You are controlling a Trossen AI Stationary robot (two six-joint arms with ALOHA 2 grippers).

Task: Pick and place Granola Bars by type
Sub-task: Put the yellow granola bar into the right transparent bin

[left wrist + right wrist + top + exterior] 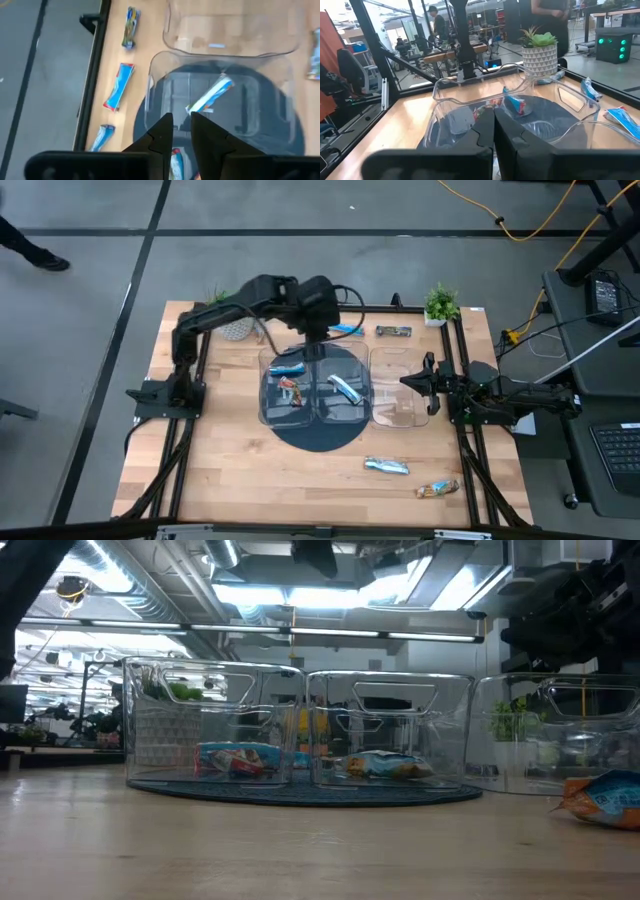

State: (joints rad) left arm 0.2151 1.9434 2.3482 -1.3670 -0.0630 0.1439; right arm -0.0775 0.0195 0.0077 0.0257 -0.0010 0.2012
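Three clear trays stand side by side, the left (287,392) and middle (345,402) on a dark round mat (320,435), the right (398,395) beside it. The left tray holds a blue bar (288,367) and a tan-orange bar (290,390). The middle tray holds a silver-blue bar (345,388), which also shows in the left wrist view (210,95). My left gripper (181,122) hangs over the trays' far side (318,348), slightly open and empty. My right gripper (418,384) is shut and empty at the right tray's right side.
Loose bars lie on the table: a bright blue one (346,329) and a dark one (393,331) beyond the trays, a silver-blue one (385,466) and a tan-orange one (437,489) at the near right. Two potted plants (440,304) (232,325) stand at the far edge.
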